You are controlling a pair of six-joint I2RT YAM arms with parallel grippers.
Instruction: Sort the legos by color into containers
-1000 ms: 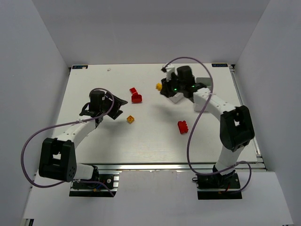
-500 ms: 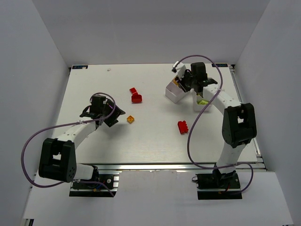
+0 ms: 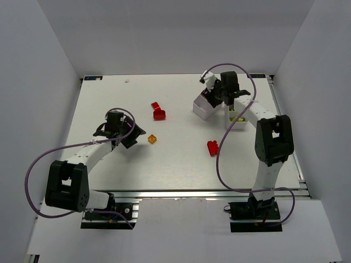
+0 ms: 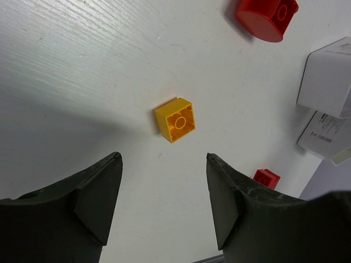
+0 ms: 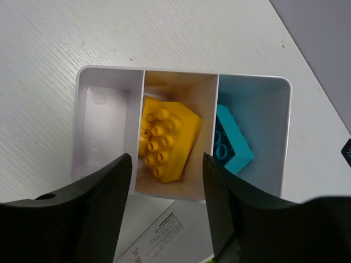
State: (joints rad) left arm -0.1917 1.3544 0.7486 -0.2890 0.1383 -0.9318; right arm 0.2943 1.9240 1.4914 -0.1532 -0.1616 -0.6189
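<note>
With our left tool (image 4: 163, 159) wide and empty just left of the small yellow square plastic brick (image 4: 175, 119) lying on the white surface (image 4: 66, 66), we fear an off-centre closing could flick it away.

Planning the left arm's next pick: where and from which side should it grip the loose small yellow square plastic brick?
Grip its two opposite flat side walls, coming straight down from above. The small yellow square plastic brick lies flat but turned diagonal to the open left gripper, so probably twist the wrist first.
</note>
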